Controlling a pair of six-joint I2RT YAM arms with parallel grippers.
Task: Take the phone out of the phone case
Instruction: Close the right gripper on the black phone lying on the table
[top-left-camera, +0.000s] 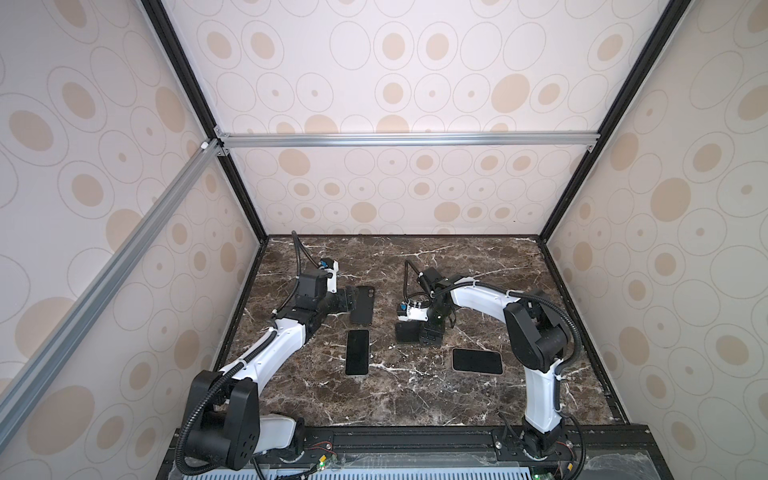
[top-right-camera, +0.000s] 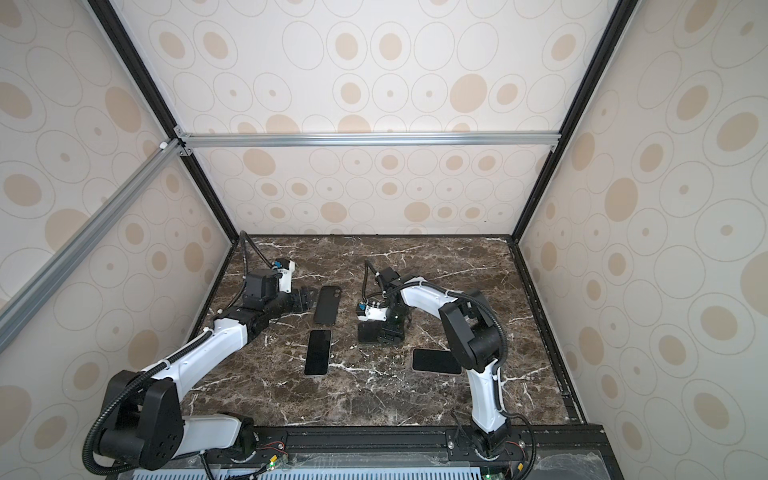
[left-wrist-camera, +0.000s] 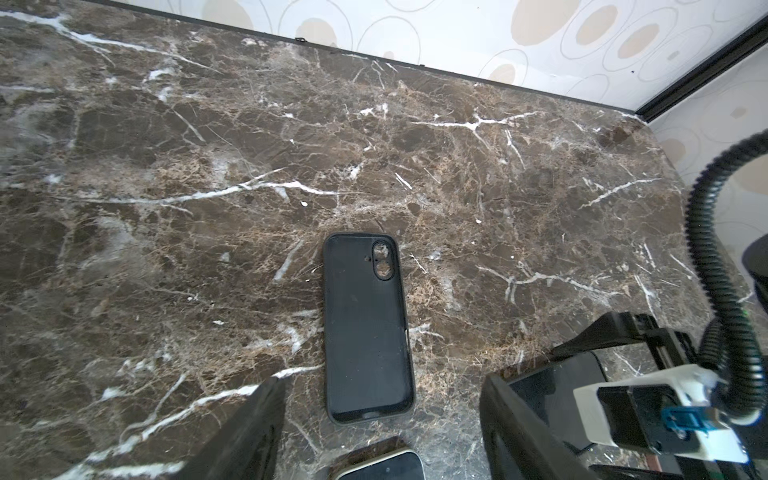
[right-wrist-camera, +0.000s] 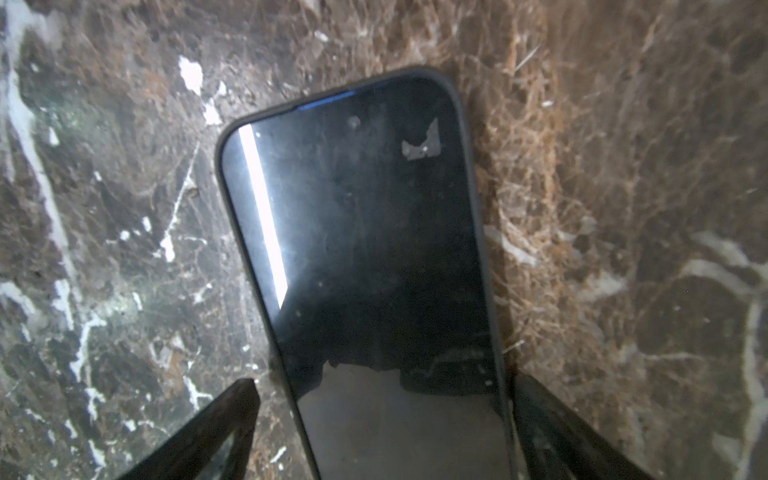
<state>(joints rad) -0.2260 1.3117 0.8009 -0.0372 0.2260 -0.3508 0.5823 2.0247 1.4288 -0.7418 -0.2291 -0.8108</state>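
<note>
Black empty case (left-wrist-camera: 368, 332), cased phone (right-wrist-camera: 365, 228), right end effector (right-wrist-camera: 384, 382) spread, left end effector (left-wrist-camera: 382, 382) spread

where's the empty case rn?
In both top views the empty case lies flat left of centre, right beside the open left gripper, with a bare phone just nearer the robot base.

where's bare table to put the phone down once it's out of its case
Bare: the far strip of table along the back wall, and the near strip between the left loose phone, the right loose phone and the front rail. Crowded: the middle, around the empty case and the cased phone at the right end effector.
</note>
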